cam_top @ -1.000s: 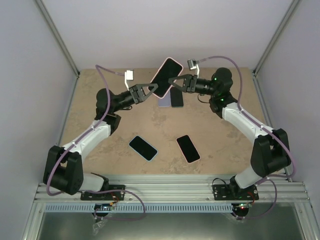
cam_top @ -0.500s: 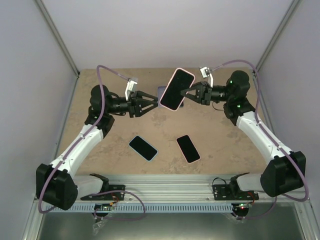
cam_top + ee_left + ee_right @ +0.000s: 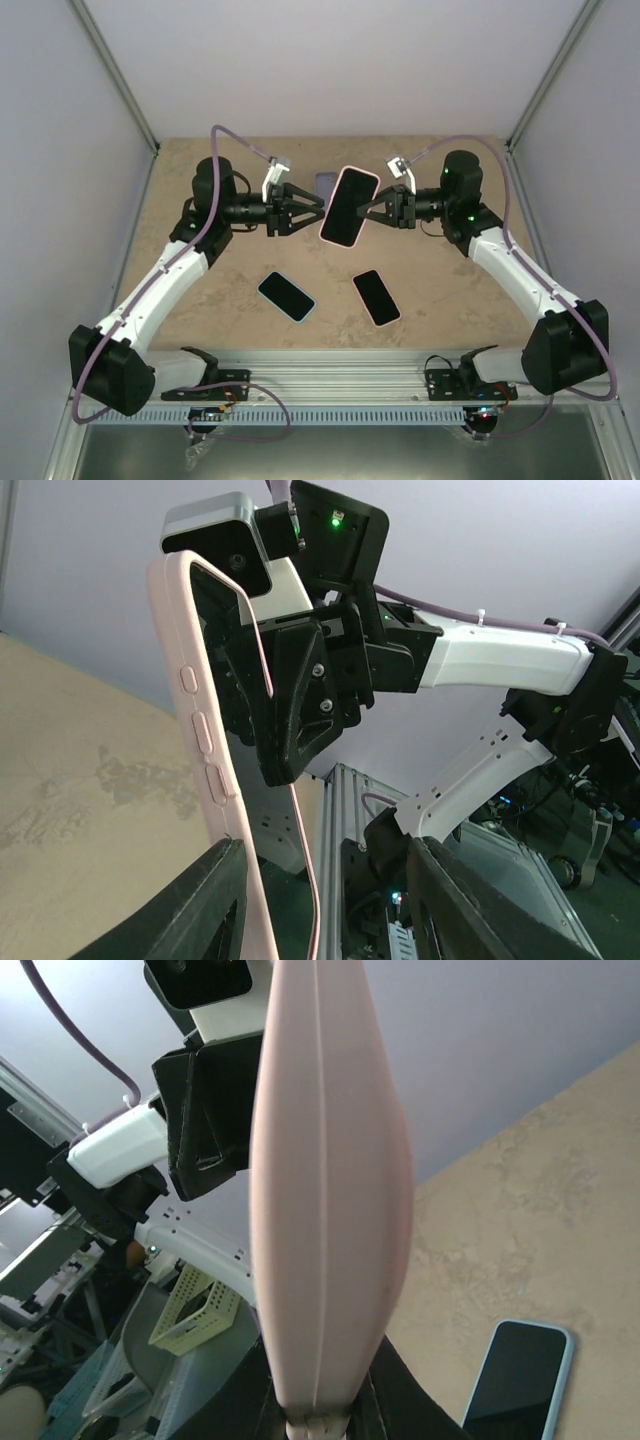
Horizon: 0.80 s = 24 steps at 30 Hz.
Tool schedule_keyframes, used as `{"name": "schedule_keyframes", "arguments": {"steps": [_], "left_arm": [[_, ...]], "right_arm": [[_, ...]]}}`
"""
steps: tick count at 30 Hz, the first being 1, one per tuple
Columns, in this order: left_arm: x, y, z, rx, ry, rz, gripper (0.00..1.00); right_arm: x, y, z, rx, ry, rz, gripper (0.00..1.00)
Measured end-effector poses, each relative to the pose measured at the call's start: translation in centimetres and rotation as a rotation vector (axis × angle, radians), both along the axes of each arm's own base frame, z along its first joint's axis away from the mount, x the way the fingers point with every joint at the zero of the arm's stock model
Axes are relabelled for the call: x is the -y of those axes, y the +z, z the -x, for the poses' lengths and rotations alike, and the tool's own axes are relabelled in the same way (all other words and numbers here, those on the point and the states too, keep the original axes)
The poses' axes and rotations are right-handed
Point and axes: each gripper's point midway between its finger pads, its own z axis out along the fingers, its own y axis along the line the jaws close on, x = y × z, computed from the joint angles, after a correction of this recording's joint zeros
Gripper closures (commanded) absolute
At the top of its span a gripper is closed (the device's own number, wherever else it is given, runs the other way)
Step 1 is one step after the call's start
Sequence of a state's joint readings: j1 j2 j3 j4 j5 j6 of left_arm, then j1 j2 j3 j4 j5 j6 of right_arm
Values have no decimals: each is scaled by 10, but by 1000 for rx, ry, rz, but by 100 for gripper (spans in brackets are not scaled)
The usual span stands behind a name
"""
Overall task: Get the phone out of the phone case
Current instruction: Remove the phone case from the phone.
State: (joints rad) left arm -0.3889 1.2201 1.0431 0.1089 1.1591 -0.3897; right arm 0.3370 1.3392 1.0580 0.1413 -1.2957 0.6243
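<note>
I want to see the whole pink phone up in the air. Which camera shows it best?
The top camera. There the pink phone shows whole, dark screen and pink rim, pinched by the right gripper. The left wrist camera catches only its side edge with buttons; the right wrist camera sees just its pink case, very close.

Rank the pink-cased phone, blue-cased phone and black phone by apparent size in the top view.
1. pink-cased phone: largest, but held up nearer the camera, so unsure.
2. blue-cased phone and black phone: look alike, not ranked.
</note>
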Motion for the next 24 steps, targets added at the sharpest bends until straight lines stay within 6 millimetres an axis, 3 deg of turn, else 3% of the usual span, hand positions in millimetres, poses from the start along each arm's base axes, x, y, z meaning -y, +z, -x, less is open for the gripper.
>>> {"name": "schedule_keyframes", "arguments": {"steps": [16, 20, 24], "left_arm": [[11, -24, -7, -55, 24, -60, 55], [13, -31, -11, -79, 41, -76, 86], [14, -30, -10, -96, 41, -70, 100]], "right_arm": [[-14, -10, 18, -3, 65, 20, 100], [-17, -10, 20, 8, 67, 23, 100], [-16, -13, 15, 22, 42, 33, 97]]}}
